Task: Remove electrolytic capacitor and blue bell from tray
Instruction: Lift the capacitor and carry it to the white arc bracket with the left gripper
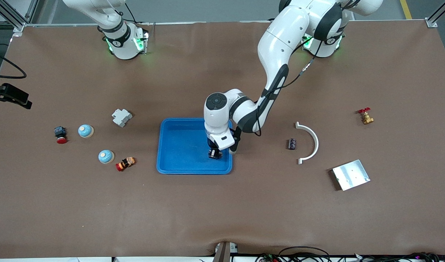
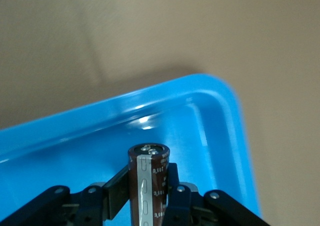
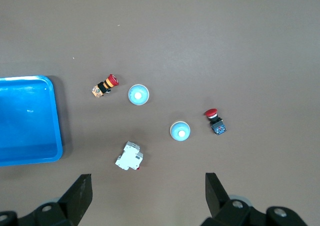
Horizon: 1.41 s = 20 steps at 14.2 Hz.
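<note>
My left gripper [image 1: 215, 154] is low over the blue tray [image 1: 182, 145], near the tray corner toward the left arm's end. It is shut on a dark brown capacitor [image 2: 148, 181] with a grey stripe, held upright between the fingers above the tray floor [image 2: 100, 151]. A second capacitor [image 1: 292, 143] lies on the table toward the left arm's end. Two pale blue bells [image 1: 86, 131] [image 1: 106, 156] sit toward the right arm's end. The right wrist view shows them [image 3: 138, 94] [image 3: 180, 131] far below my right gripper [image 3: 147, 178], which is open and empty, high over the table.
A white breaker [image 1: 121, 117], a red push button [image 1: 60, 135] and a red-and-yellow button [image 1: 125, 163] lie around the bells. A white curved piece [image 1: 309, 143], a metal plate [image 1: 350, 174] and a brass valve [image 1: 366, 117] lie toward the left arm's end.
</note>
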Each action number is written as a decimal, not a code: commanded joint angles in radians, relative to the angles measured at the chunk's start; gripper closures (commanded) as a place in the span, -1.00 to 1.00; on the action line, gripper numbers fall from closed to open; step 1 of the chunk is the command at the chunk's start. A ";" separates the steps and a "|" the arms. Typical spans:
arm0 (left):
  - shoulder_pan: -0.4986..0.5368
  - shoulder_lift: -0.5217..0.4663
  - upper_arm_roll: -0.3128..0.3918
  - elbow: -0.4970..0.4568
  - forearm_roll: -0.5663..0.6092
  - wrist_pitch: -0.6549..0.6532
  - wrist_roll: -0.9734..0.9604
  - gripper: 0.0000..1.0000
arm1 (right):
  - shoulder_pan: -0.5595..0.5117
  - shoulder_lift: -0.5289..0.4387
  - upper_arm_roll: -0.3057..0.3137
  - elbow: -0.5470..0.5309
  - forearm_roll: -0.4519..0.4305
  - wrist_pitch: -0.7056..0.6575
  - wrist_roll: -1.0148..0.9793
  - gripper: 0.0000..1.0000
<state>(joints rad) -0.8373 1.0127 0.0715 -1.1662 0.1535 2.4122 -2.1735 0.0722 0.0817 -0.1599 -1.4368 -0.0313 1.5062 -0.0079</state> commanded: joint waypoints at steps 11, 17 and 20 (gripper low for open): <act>0.185 -0.310 -0.077 -0.163 -0.061 -0.380 0.988 1.00 | -0.104 0.020 0.074 0.052 0.070 -0.004 -0.014 -1.00; 0.447 -0.621 -0.157 -0.545 -0.058 -0.344 1.571 1.00 | -0.100 0.020 0.074 0.052 0.068 -0.006 -0.015 -1.00; 0.519 -0.672 -0.157 -0.634 -0.049 -0.312 1.754 1.00 | -0.098 0.018 0.074 0.052 0.067 -0.007 -0.015 -1.00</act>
<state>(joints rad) -0.3561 0.4042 -0.0696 -1.6946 0.1098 2.0487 -0.5138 -0.0071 0.0876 -0.0999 -1.4129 0.0239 1.5148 -0.0136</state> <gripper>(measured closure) 0.678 0.000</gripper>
